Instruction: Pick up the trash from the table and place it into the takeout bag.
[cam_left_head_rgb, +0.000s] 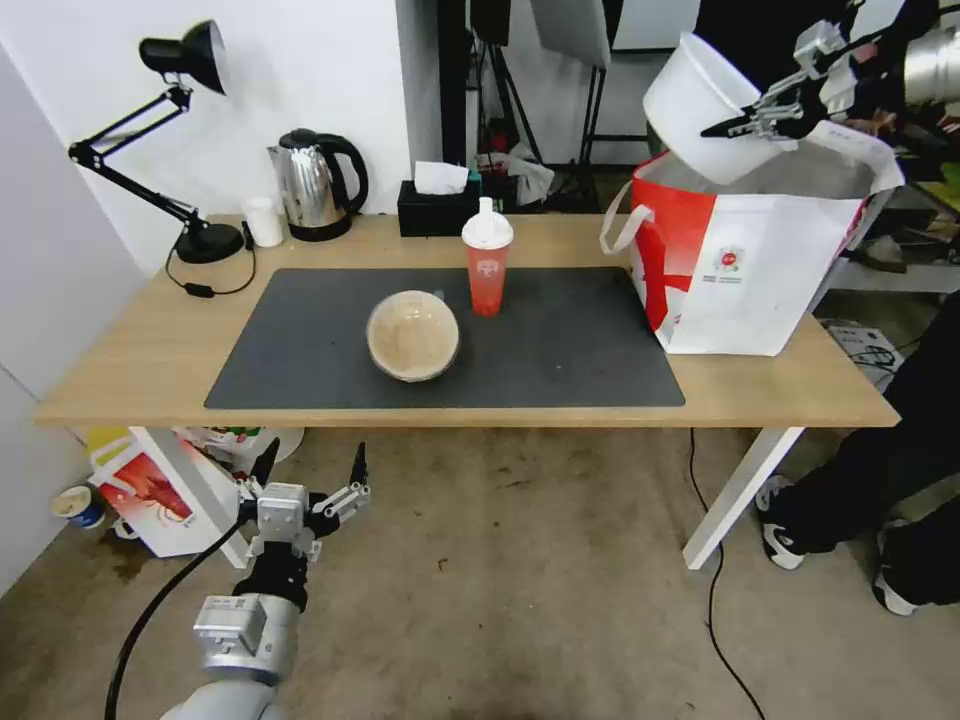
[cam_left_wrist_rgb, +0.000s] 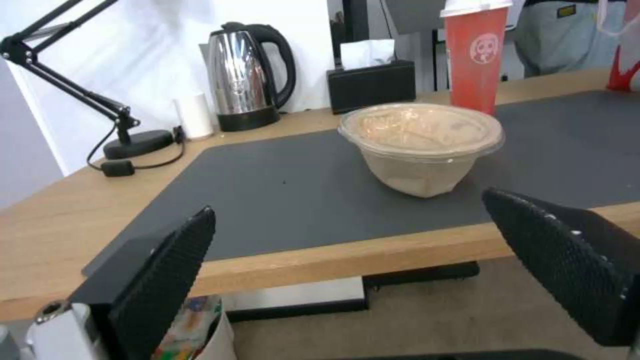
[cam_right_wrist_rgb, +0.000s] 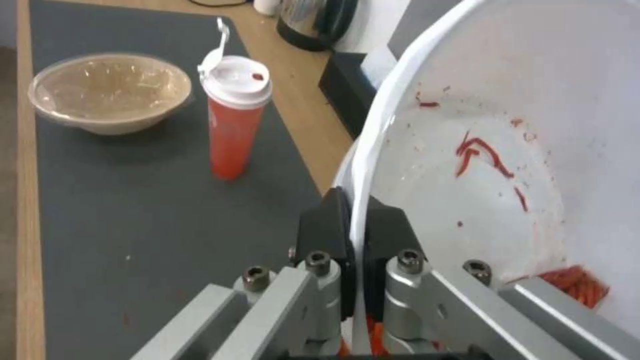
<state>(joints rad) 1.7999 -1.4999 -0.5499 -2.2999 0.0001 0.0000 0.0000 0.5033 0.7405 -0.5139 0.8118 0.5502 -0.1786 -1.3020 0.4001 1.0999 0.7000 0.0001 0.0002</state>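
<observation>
- One piece of trash, the wide white bowl (cam_left_head_rgb: 700, 105), is held up in the air by the right end effector (cam_left_head_rgb: 745, 125), whose fingers are pinched on the bowl's rim; in the right wrist view the rim (cam_right_wrist_rgb: 360, 210) is seen clamped between the two dark pads, with red shell scraps (cam_right_wrist_rgb: 487, 150) stuck to the inside wall.
- The bowl is carried tilted, above the open top of the takeout bag (cam_left_head_rgb: 750, 270), toward the bag's left rear corner, so the bag's mouth is judged to lie directly below it and slightly to the right.
- The bag is stood on the right end of the desk (cam_left_head_rgb: 130, 350), beside the dark grey mat (cam_left_head_rgb: 560, 350).
- Two items are left on the mat: the red cup (cam_left_head_rgb: 487, 265) upright with its white lid, and the domed bowl (cam_left_head_rgb: 412, 335) just in front of it and to its left.
- The left end effector (cam_left_head_rgb: 310, 480) is held low, in front of the desk's near edge, with its fingers spread and nothing between them; the domed bowl is judged nearer to it than to the right arm.
</observation>
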